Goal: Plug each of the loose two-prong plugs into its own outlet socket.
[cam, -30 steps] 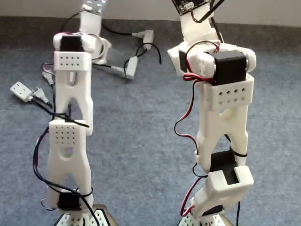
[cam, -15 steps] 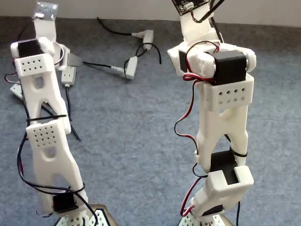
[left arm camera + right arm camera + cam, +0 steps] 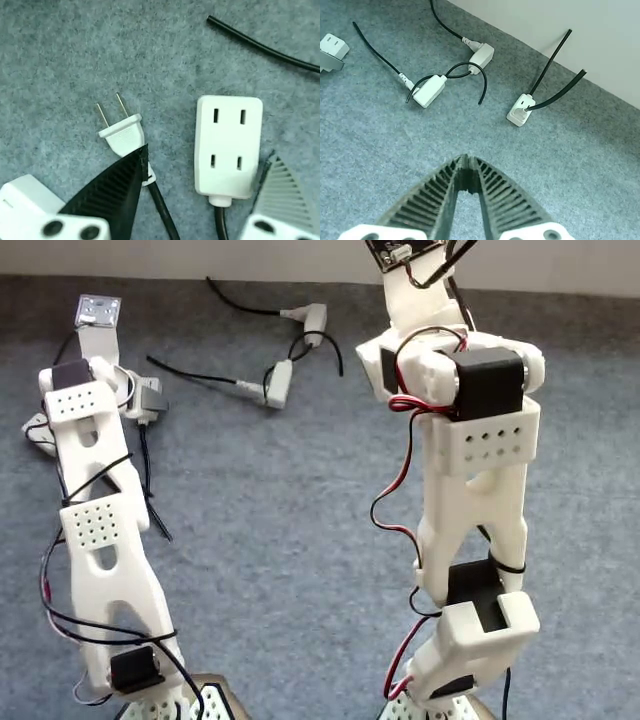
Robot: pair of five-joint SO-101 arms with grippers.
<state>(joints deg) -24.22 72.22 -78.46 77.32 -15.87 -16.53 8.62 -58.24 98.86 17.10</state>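
A loose white two-prong plug lies flat on the grey carpet, prongs pointing away from my left gripper. Beside it lies a white outlet block with two socket pairs facing up. The left gripper hangs open just above them: its black finger covers the plug's cord end, and its pale finger sits at the outlet's far side. My right gripper is shut on nothing, held high over the carpet. Farther off lie two white connectors and a third.
Black cords loop between the white connectors at the back of the carpet. A loose black cord end lies beyond the outlet. The right arm stands tall at the right. A pale wall borders the far side.
The left arm has shifted somewhat farther left and come down over the plug and outlet. The right arm has kept still.
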